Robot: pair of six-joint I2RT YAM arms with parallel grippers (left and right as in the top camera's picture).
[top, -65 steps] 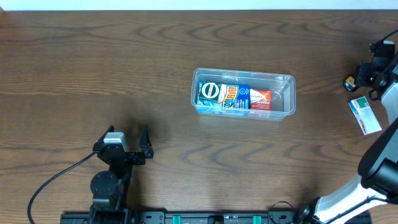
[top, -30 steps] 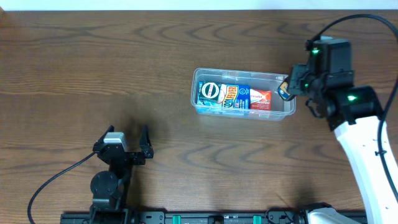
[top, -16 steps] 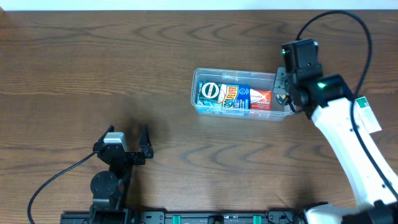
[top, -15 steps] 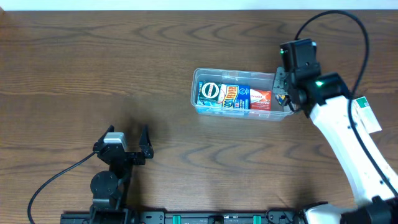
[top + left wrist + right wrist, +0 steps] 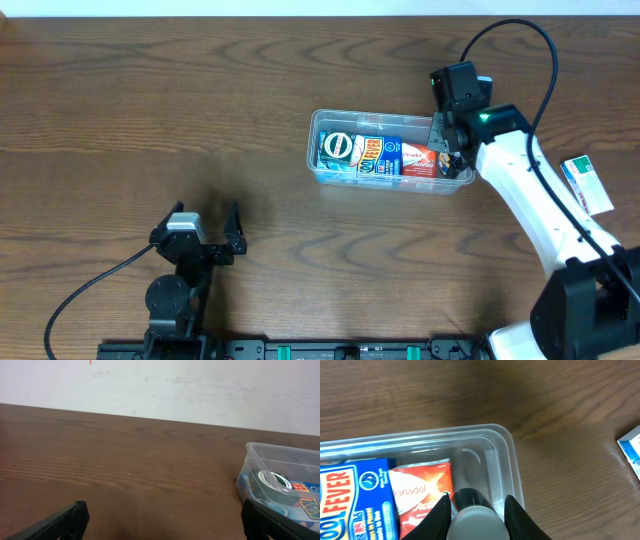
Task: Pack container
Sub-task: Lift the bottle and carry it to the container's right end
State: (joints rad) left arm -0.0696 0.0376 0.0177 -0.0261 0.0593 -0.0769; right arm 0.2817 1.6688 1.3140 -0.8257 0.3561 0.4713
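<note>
On table [image 5: 200,100] centre: clear rimmed container [image 5: 481,465], boxes [image 5: 380,156] inside; right claw [image 5: 477,506] gripping bottle [image 5: 476,527]; left claw [image 5: 205,218] wide.

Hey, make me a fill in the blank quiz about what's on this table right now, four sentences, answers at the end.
The right gripper is shut on a small ____ over the container's right end.
The Panadol packet inside is coloured ____.
The white and green box lies ____ the container.
The left gripper's fingers are ____.
Missing words: bottle; red; outside; open.
</note>
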